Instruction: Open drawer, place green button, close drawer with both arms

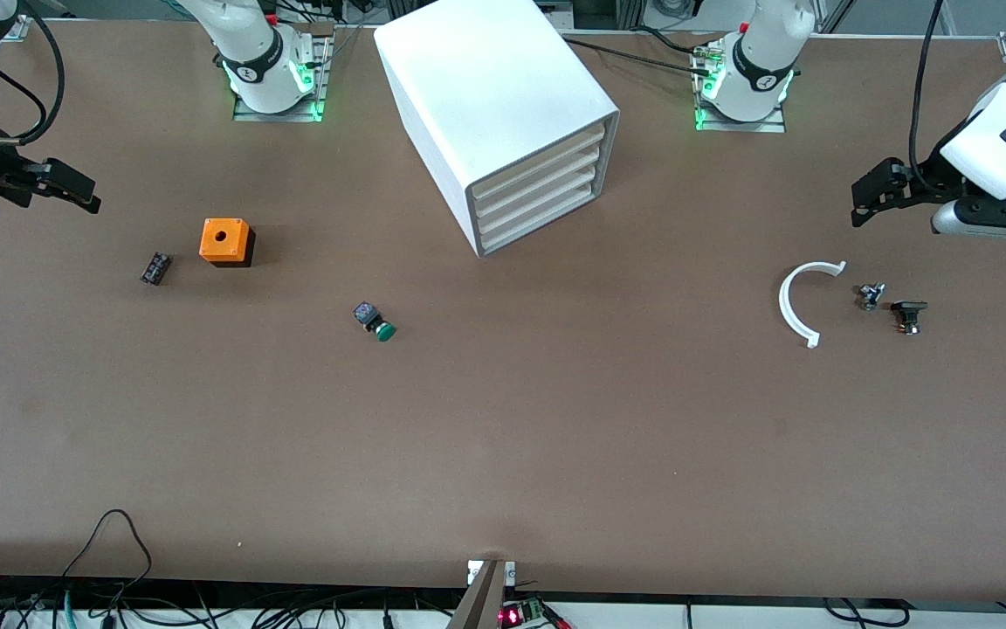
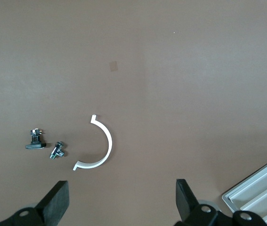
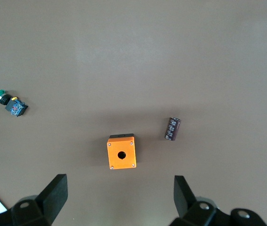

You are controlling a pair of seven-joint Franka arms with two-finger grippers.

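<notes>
The white cabinet stands at the back middle of the table with all four drawers shut; the drawer is the lowest one. Its drawer fronts also show in the left wrist view. The button lies on its side on the table, nearer to the front camera than the cabinet; it also shows in the right wrist view. My right gripper is open and empty over the table's right-arm end. My left gripper is open and empty over the left-arm end.
An orange cube with a hole and a small dark component lie toward the right arm's end. A white arc piece, a small metal part and a black component lie toward the left arm's end.
</notes>
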